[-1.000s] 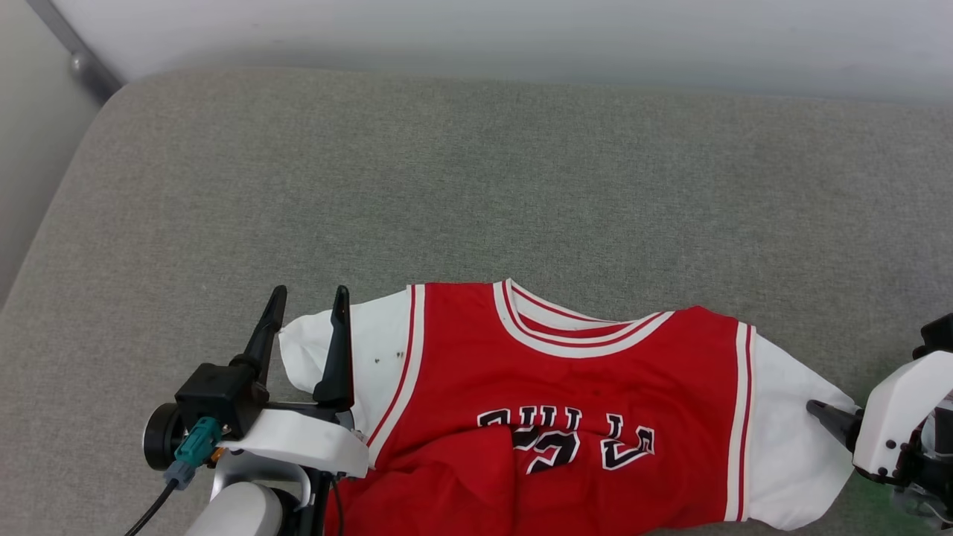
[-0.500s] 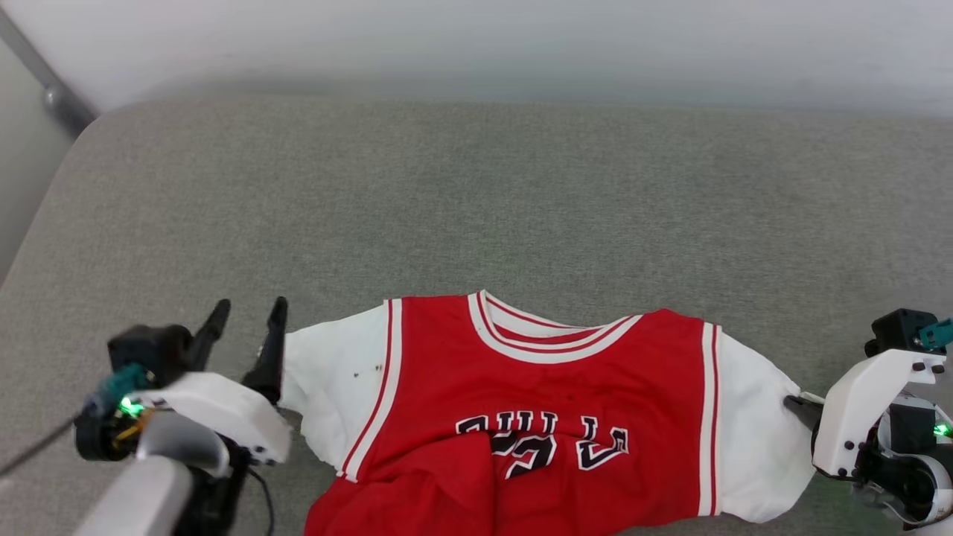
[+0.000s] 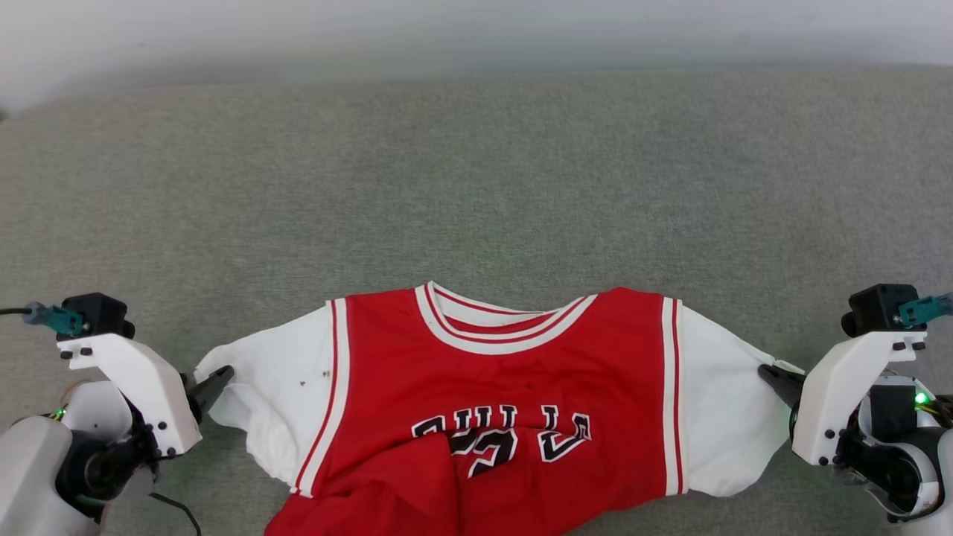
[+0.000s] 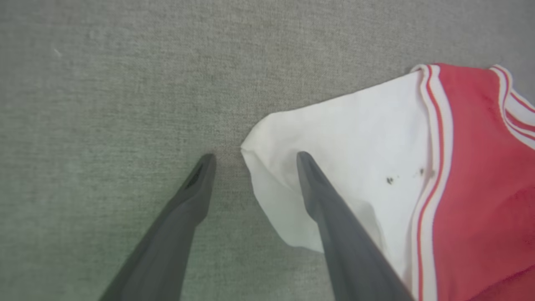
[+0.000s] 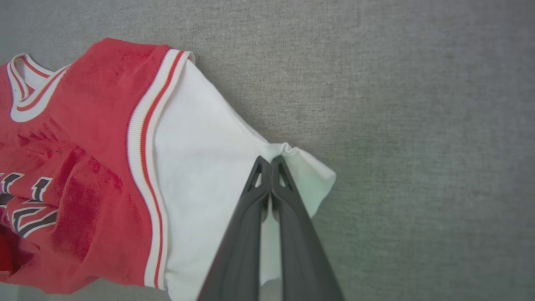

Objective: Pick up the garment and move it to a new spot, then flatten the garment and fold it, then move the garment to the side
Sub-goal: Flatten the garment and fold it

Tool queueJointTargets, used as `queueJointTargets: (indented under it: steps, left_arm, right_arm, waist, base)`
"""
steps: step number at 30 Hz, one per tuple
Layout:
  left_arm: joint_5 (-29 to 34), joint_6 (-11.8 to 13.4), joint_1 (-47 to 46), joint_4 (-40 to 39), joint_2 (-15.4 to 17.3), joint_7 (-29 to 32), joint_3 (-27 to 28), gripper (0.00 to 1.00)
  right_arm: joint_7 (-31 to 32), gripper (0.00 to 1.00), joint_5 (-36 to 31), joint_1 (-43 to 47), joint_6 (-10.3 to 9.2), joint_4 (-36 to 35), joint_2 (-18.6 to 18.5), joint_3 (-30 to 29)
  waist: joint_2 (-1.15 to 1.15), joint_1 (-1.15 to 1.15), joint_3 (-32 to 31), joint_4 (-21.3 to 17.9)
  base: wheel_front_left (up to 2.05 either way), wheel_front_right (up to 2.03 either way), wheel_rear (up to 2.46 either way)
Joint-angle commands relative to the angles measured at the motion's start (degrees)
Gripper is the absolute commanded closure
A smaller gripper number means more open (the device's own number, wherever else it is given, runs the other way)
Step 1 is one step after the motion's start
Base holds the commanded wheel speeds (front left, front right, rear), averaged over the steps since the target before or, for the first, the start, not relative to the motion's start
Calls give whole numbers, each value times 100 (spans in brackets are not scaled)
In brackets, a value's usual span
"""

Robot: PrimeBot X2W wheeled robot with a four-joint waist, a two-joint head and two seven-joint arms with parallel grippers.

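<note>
Jersey (image 3: 506, 387) lies at near edge of cushion (image 3: 476, 186), collar (image 3: 499, 335) toward far edge. I judge it light, limp, draping, not slippery. My right fingers (image 5: 292, 200) clamp right sleeve (image 5: 200, 167) tip. My left fingers (image 4: 324, 200) gape astride left sleeve (image 4: 334, 138) tip: best hold there, both layers.

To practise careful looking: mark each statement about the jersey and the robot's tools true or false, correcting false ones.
1. The right tool is shut on the garment's white sleeve. True.
2. The left tool is shut too. False: its fingers stand apart at the other sleeve's edge.
3. The collar points away from the robot. True.
4. The lettering lies fully visible. False: a red fold covers part.
</note>
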Motion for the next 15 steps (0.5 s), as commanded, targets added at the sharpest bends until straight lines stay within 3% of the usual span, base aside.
queueJointTargets:
  steps: [1, 8, 9, 10, 11, 12, 15]
  left_arm:
    - [-90, -15, -130, 108, -1, 213, -31, 0]
    - [-340, 20, -175, 382, -240, 1065, -378, 0]
    - [-378, 40, -162, 408, -297, 1203, -443, 10]
    - [-446, 80, -144, 418, -407, 1361, -514, 69]
    - [-446, 80, -144, 418, -407, 1361, -514, 69]
    - [-448, 99, -146, 397, -439, 1397, -544, 100]
    - [-357, 124, -218, 299, -433, 1385, -572, 100]
  right_arm:
    - [-34, 100, 41, -51, -2, -15, -3, 9]
    - [-135, 100, 69, -103, -3, 67, -21, 3]
    - [-156, 100, 63, -108, -3, 83, -24, -3]
    - [-173, 100, 58, -131, -3, 115, -23, -22]
    - [-173, 100, 58, -131, -3, 115, -23, -22]
    - [-190, 100, 50, -144, -3, 121, -24, -36]
    - [-236, 100, 25, -197, -3, 133, -55, -60]
  waist:
    - [0, 0, 191, -149]
    - [0, 0, 362, -273]
    - [0, 0, 373, -285]
    - [0, 0, 383, -306]
    - [0, 0, 383, -306]
    - [0, 0, 380, -311]
    - [0, 0, 331, -300]
  base:
    - [0, 0, 0]
    - [0, 0, 0]
    - [0, 0, 0]
    - [0, 0, 0]
    - [0, 0, 0]
    - [0, 0, 0]
    - [0, 0, 0]
